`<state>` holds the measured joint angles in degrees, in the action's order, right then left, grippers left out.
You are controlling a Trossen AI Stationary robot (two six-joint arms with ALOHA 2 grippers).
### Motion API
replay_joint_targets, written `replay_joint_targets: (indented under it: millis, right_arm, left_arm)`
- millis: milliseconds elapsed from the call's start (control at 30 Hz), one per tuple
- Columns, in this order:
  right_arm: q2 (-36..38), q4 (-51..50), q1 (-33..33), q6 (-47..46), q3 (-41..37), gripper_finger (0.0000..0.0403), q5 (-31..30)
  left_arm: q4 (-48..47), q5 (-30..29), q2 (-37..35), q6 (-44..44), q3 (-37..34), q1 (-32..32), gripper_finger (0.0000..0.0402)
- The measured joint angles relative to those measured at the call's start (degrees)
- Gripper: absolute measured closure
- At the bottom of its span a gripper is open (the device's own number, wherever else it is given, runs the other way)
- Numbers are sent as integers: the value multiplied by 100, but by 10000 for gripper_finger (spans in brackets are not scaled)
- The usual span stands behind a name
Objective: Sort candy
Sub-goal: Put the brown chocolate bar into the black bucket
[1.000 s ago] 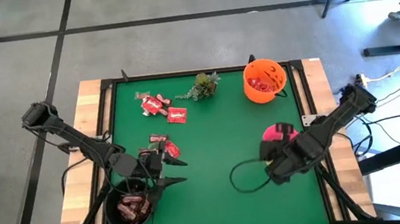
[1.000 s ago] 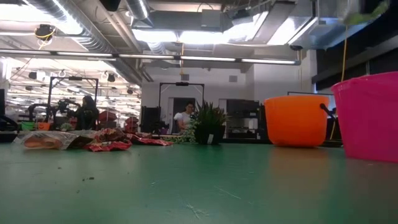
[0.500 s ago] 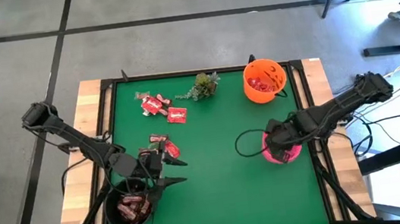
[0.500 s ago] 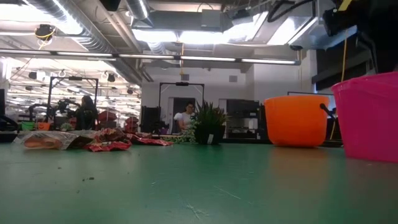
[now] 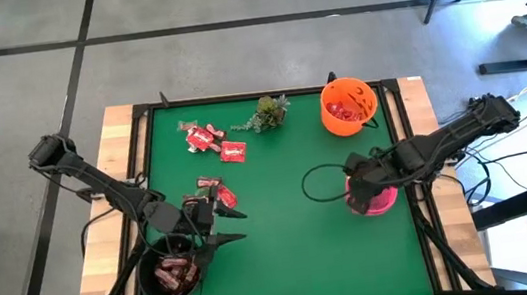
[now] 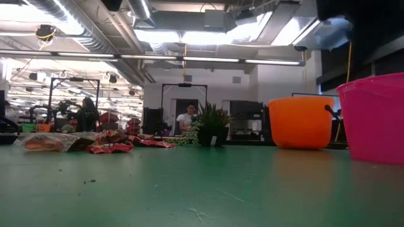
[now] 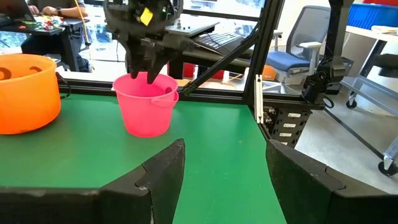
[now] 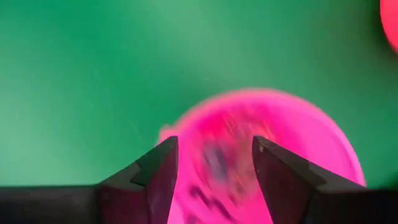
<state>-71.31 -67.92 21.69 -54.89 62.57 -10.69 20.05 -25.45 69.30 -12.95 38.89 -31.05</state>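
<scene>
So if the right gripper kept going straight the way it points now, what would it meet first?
Probably the round pink plastic bucket: the right gripper, fingers apart, points into its opening; depth unclear.

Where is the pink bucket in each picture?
High view: pink bucket at the table's right side, under the right gripper.
Low view: at the right edge, beside the orange bucket.
Left wrist view: on the green mat, orange bucket nearby.
Right wrist view: filling the middle, seen from above.
Shared landmark: the orange bucket, except in the right wrist view.

arms: dark, jointed | right arm [image 5: 444, 142]: looped black cable, yellow tag | fingers [image 7: 163, 174]: dark, wedge-shaped
</scene>
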Motion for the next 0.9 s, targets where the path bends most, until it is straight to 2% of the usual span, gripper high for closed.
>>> replay_joint_targets:
  millis: [300, 533, 667, 900]
  right_arm:
    - [-31, 2824, 0, 1370, 46, 198, -1081]
    - [-522, 5110, 0, 2765, 50, 199, -2003]
    - [-1087, 5624, -86, 3260, 52, 199, -2130]
    - [-2223, 6202, -593, 3273, 43, 199, -1922]
  left_arm:
    - [0, 0, 0, 0, 0, 2, 188]
    - [0, 0, 0, -1, 0, 2, 188]
    - [-2, 0, 0, 0, 0, 2, 188]
    - [-1, 0, 0, 0, 0, 2, 188]
